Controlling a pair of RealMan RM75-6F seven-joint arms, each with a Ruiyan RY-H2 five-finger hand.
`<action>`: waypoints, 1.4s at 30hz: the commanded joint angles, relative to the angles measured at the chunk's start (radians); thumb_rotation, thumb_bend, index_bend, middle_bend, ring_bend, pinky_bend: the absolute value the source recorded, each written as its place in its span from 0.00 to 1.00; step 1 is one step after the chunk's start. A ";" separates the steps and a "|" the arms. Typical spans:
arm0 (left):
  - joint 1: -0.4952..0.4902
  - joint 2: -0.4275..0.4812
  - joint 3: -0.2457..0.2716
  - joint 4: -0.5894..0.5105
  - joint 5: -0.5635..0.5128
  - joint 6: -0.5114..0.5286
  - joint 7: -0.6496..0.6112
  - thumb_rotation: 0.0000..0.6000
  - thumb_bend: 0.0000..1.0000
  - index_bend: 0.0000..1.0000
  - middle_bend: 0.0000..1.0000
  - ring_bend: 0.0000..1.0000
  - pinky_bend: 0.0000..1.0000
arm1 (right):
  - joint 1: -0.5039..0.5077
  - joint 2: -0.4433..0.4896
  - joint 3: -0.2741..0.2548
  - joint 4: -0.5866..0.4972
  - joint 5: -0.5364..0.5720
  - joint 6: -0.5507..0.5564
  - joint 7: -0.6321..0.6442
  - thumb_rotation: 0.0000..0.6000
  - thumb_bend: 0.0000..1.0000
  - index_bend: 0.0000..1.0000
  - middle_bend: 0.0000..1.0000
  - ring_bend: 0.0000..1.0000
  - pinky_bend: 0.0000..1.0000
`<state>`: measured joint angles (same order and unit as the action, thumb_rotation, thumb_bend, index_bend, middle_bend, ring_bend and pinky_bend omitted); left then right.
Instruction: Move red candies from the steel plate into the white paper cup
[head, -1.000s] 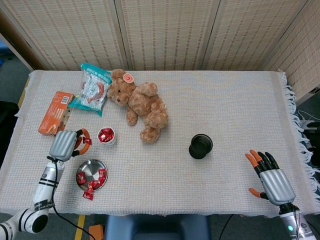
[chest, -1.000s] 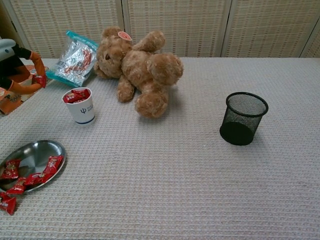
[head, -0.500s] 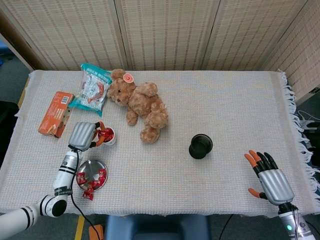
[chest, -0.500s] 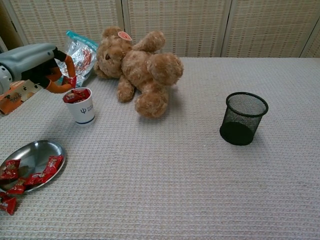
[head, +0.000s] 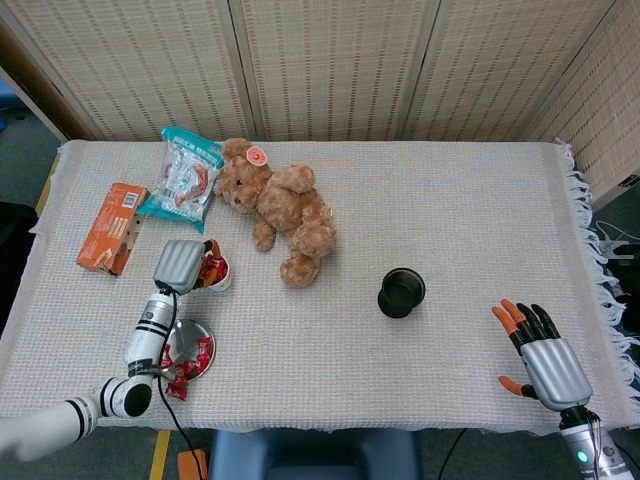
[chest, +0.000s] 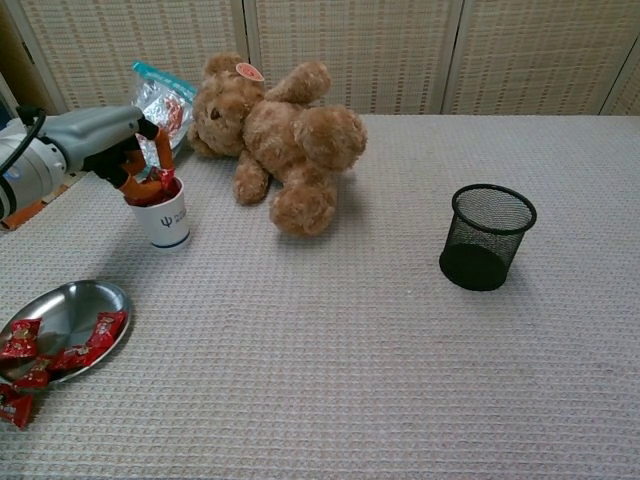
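The white paper cup (head: 218, 276) (chest: 163, 222) stands left of centre with red candies in it. My left hand (head: 182, 265) (chest: 105, 143) hovers at its rim, fingertips dipped over the mouth and pinching a red candy (chest: 161, 180). Nearer the front edge lies the steel plate (head: 181, 333) (chest: 60, 305), with several red candies (head: 200, 352) (chest: 100, 328) on its near side. One more candy (head: 177, 388) (chest: 12, 408) lies on the cloth just off the plate. My right hand (head: 545, 358) is at the front right corner, fingers spread and empty; the chest view does not show it.
A brown teddy bear (head: 285, 208) (chest: 280, 135) lies just right of the cup. A black mesh pot (head: 401, 292) (chest: 487, 237) stands right of centre. A snack bag (head: 187, 178) (chest: 153, 108) and an orange box (head: 110, 225) lie at the back left.
My left hand has carried the pinched candy rightward from beside the orange box to the cup's mouth and lowered its fingertips over it. The right hand has stayed put.
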<state>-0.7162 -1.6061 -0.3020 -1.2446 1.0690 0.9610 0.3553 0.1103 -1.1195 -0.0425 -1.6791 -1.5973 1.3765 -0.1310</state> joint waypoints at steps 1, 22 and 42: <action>-0.004 0.000 0.005 0.006 -0.010 -0.002 0.002 1.00 0.38 0.46 0.93 0.92 1.00 | 0.000 0.001 0.000 0.001 0.001 0.000 0.001 1.00 0.01 0.00 0.00 0.00 0.00; -0.001 0.056 0.041 -0.084 -0.008 0.045 0.021 1.00 0.38 0.31 0.93 0.92 1.00 | -0.002 0.001 -0.001 -0.002 -0.003 0.005 -0.002 1.00 0.01 0.00 0.00 0.00 0.00; 0.041 0.095 0.102 -0.156 0.060 0.114 0.012 1.00 0.39 0.43 0.93 0.93 1.00 | -0.002 0.002 -0.005 -0.004 -0.009 0.002 -0.002 1.00 0.01 0.00 0.00 0.00 0.00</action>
<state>-0.6741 -1.5111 -0.2019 -1.4028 1.1324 1.0800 0.3642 0.1087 -1.1173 -0.0479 -1.6832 -1.6065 1.3778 -0.1336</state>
